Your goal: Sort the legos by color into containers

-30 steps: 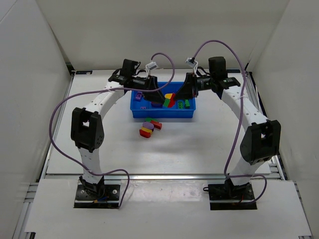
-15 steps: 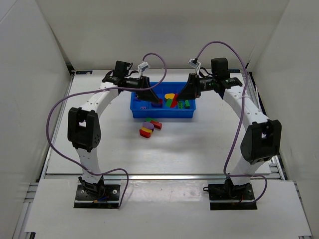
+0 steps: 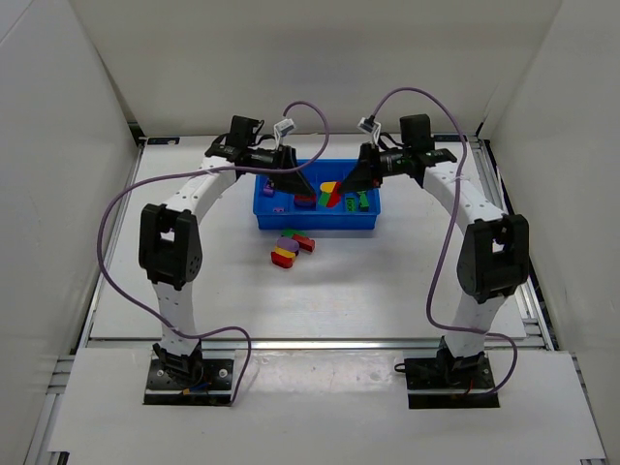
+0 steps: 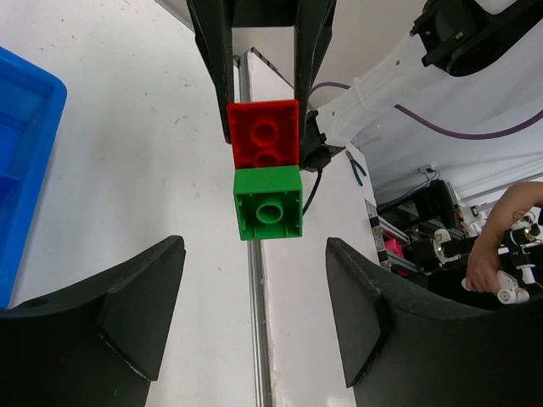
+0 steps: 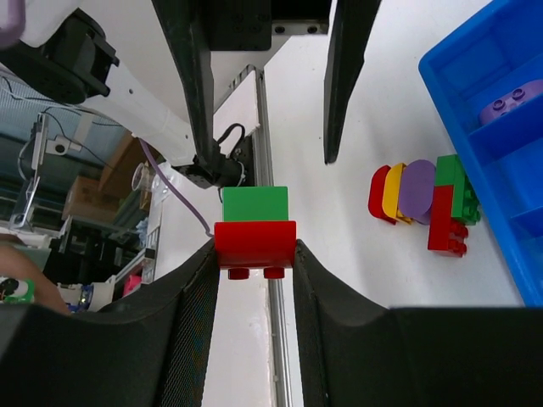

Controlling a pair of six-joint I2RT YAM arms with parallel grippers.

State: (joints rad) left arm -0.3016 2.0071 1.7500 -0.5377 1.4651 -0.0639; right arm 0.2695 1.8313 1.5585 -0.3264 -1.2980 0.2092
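Top external view shows one shallow bright-blue plastic tray point(image 3: 315, 226) with four side-by-side compartments. Two grippers face each other over it, the left gripper point(image 3: 302, 189) from the tray's left and the right gripper point(image 3: 349, 184) from its right. The right wrist view shows the right jaws clamped on one red square plastic block point(image 5: 254, 242), with one green square block point(image 5: 254, 203) stuck to it, a stack of two held above the tray. The left jaws stand wide apart just short of that stack, touching nothing. Five loose pieces huddle just in front of the tray's near wall: a red oval point(image 5: 377, 193), a yellow oval point(image 5: 393, 193), a purple oval point(image 5: 416, 191), a green brick point(image 5: 454, 191) and a red brick point(image 5: 445, 229). Several more lie inside the tray, too small to count. A broad stretch of white table point(image 3: 387, 281) runs from the tray's near wall towards the arm bases, and white walls point(image 3: 58, 194) close in to its left, behind it and to its right.
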